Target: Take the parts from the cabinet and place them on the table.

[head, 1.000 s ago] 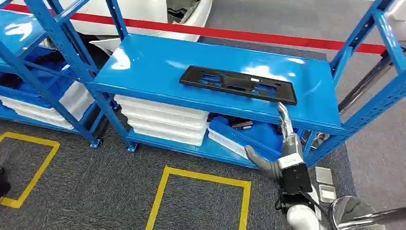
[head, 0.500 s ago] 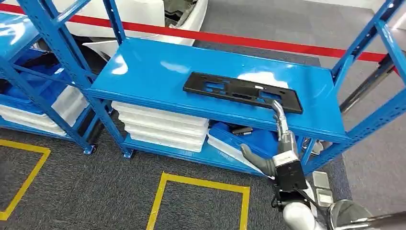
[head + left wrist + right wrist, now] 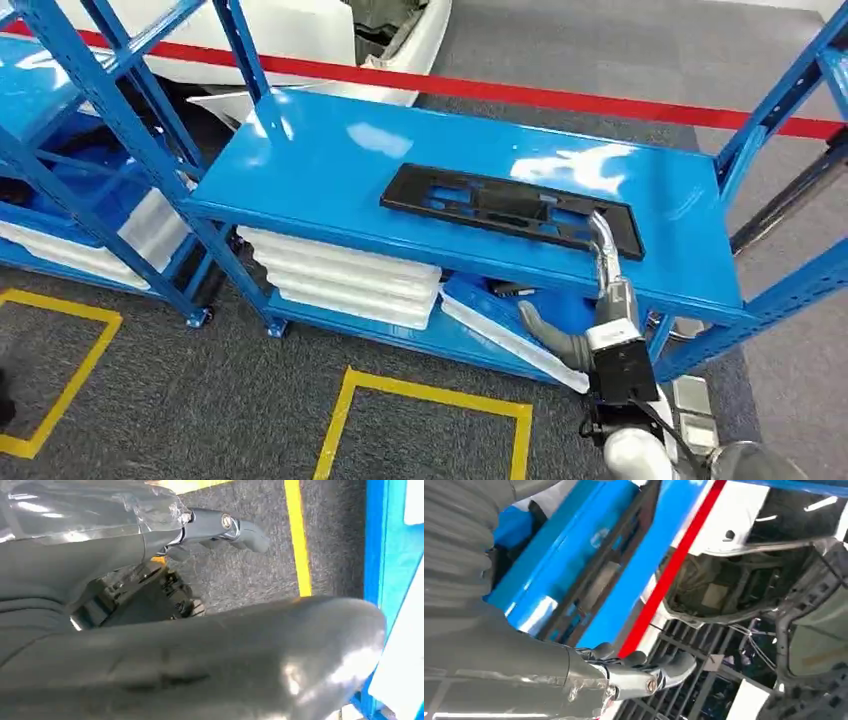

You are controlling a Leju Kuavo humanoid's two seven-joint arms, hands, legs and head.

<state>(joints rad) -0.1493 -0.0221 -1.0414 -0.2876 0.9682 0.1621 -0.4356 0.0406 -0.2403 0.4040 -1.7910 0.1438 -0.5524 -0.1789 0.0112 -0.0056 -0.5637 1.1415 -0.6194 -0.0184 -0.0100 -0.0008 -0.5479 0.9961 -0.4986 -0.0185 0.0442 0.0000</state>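
Your right hand (image 3: 598, 300) reaches up at the front edge of the blue shelf (image 3: 330, 150). Its long fingers (image 3: 603, 238) do not yet touch the near right end of the black part (image 3: 512, 208). The thumb (image 3: 545, 335) sticks out toward 9 o'clock, below the shelf, so the hand is spread and holds nothing yet. The black part lies flat on the shelf, at 12 o'clock from the hand. To grab it well, I think you should slide the fingers over its edge, bring the thumb under, then squeeze. Lift slowly, as it is long and may tip. Your left hand (image 3: 220, 527) hangs over the floor; it is open and holds nothing.
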